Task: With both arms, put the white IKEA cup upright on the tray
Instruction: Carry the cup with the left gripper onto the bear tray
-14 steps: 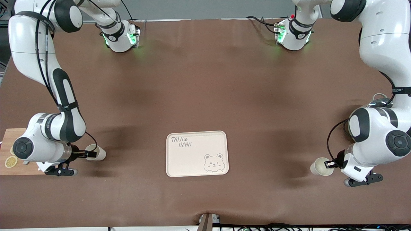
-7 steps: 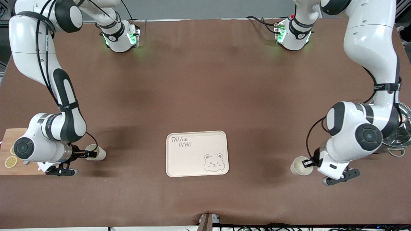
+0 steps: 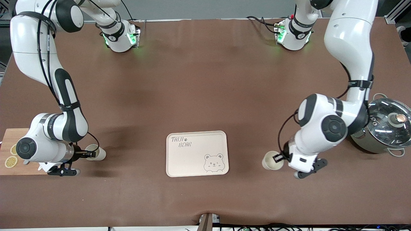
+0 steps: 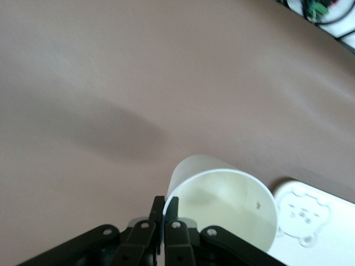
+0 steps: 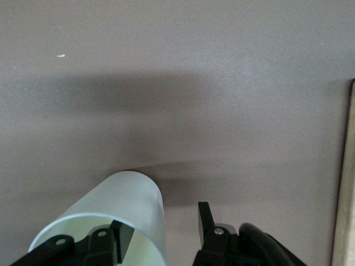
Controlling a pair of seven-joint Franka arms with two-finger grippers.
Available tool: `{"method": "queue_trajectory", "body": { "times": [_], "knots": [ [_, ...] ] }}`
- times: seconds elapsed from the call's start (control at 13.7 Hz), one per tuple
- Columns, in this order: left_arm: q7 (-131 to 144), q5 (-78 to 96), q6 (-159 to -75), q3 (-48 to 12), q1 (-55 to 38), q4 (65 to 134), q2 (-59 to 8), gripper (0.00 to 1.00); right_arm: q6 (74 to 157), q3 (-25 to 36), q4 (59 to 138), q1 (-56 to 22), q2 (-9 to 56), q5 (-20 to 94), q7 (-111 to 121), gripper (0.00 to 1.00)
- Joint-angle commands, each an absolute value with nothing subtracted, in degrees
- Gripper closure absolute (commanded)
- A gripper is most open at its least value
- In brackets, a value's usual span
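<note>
The tray [image 3: 179, 160] lies in the middle of the table, with no cup on it yet. Beside it, toward the left arm's end, the left gripper [image 3: 278, 158] holds a white cup [image 3: 270, 162] over the cloth, pinched tight on its rim. Toward the right arm's end, the right gripper [image 3: 91, 155] is at the other cup [image 3: 99, 153], next to a board [image 3: 8, 136]. Farther off stands a pot [image 3: 369, 142].

I think the cup is light, hard and smooth, so it could slip or swing. Pinching the thin rim looks best.

The left wrist view shows the fingers [image 4: 173, 217] squeezed on the rim. The right wrist view shows that claw spread apart, one finger [image 5: 120, 233] inside the cup.
</note>
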State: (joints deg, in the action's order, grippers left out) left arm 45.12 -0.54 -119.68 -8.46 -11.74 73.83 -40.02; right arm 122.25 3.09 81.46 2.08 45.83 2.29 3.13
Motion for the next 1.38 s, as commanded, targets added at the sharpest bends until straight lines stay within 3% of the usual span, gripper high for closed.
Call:
{"method": "queue_trajectory", "body": {
  "times": [0.0, 0.44, 0.95, 1.31],
  "knots": [
    [50.8, 2.1, -118.9, -8.0, -15.0, 74.5, -39.1, 1.00, 121.9, 3.2, 80.9, 1.9, 46.1, 2.7, 3.0, 0.65],
    [61.3, 3.0, -121.7, -7.7, -21.4, 74.2, -40.5, 1.00, 121.9, 3.1, 80.7, 2.0, 46.1, 2.7, 3.0, 1.00],
    [65.0, 2.7, -125.6, -6.1, -27.1, 72.2, -44.5, 1.00, 121.6, 3.0, 80.2, 1.5, 45.4, 2.8, 2.9, 1.00],
    [65.3, 2.7, -128.1, 1.0, -34.8, 68.9, -49.2, 1.00, 110.4, 1.2, 74.3, 0.1, 44.4, 4.1, 2.3, 1.00]
  ]
}}
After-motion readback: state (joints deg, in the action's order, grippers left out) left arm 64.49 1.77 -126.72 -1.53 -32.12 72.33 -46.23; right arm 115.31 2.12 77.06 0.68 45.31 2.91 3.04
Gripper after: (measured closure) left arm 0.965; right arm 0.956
